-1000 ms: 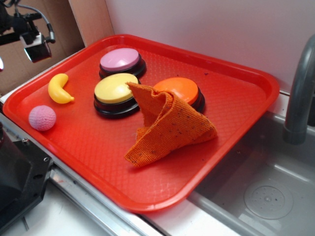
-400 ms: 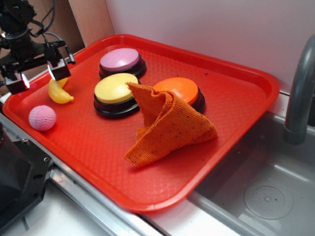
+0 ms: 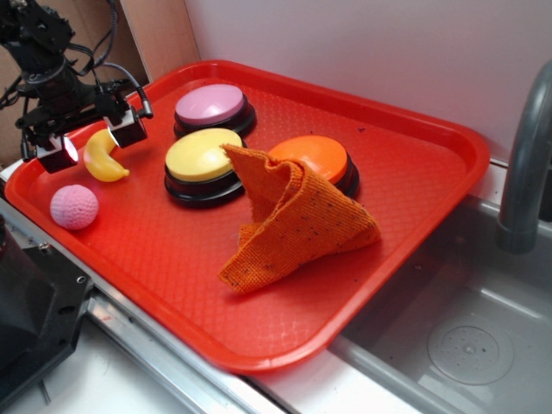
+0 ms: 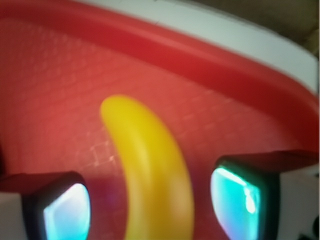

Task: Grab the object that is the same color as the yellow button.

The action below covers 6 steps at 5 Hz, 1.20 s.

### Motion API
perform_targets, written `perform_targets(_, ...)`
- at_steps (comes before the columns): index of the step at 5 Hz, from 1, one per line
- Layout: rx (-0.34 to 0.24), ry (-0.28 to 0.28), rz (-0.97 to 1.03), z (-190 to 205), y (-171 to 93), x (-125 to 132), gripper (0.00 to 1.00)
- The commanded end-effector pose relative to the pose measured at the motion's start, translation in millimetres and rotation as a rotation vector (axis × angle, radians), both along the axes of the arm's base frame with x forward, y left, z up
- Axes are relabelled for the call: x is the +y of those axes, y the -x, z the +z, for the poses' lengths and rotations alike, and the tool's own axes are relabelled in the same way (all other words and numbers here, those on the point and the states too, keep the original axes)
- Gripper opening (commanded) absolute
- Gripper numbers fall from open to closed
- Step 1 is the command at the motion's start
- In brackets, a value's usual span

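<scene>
Setting: red tray (image 3: 405,207) sits on a metal bench (image 3: 164,362) beside a sink basin (image 3: 457,336), with a grey faucet pipe (image 3: 526,164) at the right edge and a pale wall behind.
Tool: you see the tool (image 3: 93,143) over the tray's left corner, spread wide, its two fingers apart with glowing pads (image 4: 67,212) on either side of the banana.
Grip: nothing is held; in the wrist view a gap of red tray shows between each pad and the banana.
Banana: your target, the yellow banana (image 3: 103,159), lies flat on the tray near its left rim, between the tool's fingers; in the wrist view it (image 4: 150,175) curves up the middle of the frame.
Yellow button: the yellow button (image 3: 203,164) stands on its black base to the right of the banana, apart from it.
Other buttons: a pink button (image 3: 212,107) sits behind the yellow one, and an orange button (image 3: 317,159) to its right.
Cloth: an orange cloth (image 3: 293,224) is crumpled in a peak, leaning on the orange button and touching the yellow one's edge.
Ball: a pink ball (image 3: 73,207) rests just in front of the banana, near the tray's front left rim.
</scene>
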<state>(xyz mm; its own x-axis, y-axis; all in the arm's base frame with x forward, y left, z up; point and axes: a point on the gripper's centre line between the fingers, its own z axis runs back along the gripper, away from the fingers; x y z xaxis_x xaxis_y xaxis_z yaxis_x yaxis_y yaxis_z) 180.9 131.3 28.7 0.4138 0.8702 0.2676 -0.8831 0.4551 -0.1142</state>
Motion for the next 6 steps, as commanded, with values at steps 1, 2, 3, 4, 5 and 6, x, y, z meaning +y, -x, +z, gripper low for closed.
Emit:
perform_targets(1, 0.015, -0.030, 0.030, -6.7, 8.0, 3.5, 0.06)
perform_targets(2, -0.002, -0.037, 0.020, -3.3, 7.4, 1.0, 0.00)
perform_targets(3, -0.014, -0.057, -0.118, 4.3, 3.5, -2.1, 0.00)
perform_targets(4, 0.045, -0.113, -0.319, 35.4, -1.2, -19.7, 0.00)
perform_targets(5, 0.091, -0.140, -0.487, 69.8, -0.2, -45.0, 0.00)
perform_targets(6, 0.093, -0.093, -0.669, 97.0, 5.9, -68.5, 0.00)
